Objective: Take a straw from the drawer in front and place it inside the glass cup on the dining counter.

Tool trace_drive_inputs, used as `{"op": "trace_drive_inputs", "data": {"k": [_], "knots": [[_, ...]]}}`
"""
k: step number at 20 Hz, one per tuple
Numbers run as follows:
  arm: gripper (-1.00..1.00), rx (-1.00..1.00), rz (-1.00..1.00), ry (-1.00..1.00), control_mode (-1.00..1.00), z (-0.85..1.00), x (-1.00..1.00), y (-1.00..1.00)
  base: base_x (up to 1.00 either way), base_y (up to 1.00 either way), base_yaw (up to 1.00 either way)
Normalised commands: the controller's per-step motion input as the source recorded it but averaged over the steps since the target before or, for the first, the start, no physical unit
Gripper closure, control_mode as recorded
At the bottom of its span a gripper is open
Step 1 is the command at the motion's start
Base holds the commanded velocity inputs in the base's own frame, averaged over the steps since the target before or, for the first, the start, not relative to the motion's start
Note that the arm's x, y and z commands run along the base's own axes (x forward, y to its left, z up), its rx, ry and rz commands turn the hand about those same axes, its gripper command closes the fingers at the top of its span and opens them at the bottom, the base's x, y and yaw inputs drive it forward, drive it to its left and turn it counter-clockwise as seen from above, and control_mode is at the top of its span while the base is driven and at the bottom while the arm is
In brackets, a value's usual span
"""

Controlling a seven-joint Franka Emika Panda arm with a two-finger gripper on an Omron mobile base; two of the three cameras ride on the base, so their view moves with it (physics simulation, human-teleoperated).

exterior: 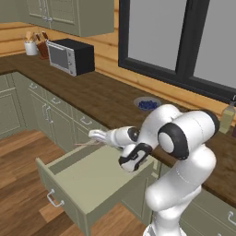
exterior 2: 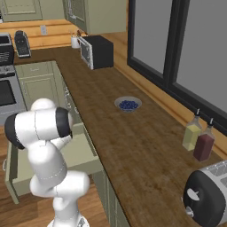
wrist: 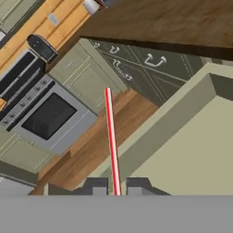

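In your left base view the arm rises from the lower right, folds at its dark elbow and reaches left over the open drawer (exterior: 87, 182), with the gripper (exterior: 92, 135) held out level above the drawer's far left corner. The straw (exterior: 85, 144) sticks out of it to the left as a thin pale line just under the hand. Behind runs a dark wood worktop (exterior: 92, 92) over sage cabinets, carrying a microwave (exterior: 71, 56), a bowl of blueberries (exterior: 147, 104) and, by the window, a bottle (exterior: 227, 117); the floor is wood plank. In your right base view the arm's white links stand at the lower left and hide the hand, with the drawer (exterior 2: 82, 155) pulled out behind them. The worktop (exterior 2: 133, 146) stretches away with the microwave (exterior 2: 97, 52), the bowl (exterior 2: 128, 104), two bottles (exterior 2: 198, 136) and a toaster (exterior 2: 206, 195) at the near right, and a stove (exterior 2: 6, 84) stands at the far left. In your hand view the two dark fingertips (wrist: 136, 185) sit close together, pinching the straw (wrist: 110, 136), which runs straight up from between them, out past the drawer's wall (wrist: 168, 123) and over the floor. The stove (wrist: 45, 116) lies to the left and the handled cabinet fronts (wrist: 136, 63) sit under the worktop edge at the top.
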Motion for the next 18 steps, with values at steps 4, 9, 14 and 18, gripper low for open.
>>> {"op": "trace_drive_inputs", "data": {"k": [4, 9, 14, 18], "knots": [[1.00, -0.02, 0.00, 0.00, -1.00, 1.00, 0.38, 0.09, 0.00, 0.00, 0.00], [1.00, -0.12, 0.00, 0.00, -1.00, 1.00, 0.23, 0.05, 0.00, 0.00, 0.00], [1.00, -0.25, 0.00, -0.10, -1.00, 1.00, 0.20, 0.00, 0.00, 0.00, 0.00], [1.00, -0.34, 0.00, -0.22, -1.00, 1.00, 0.31, 0.00, 0.00, 0.00, 0.00]]}}
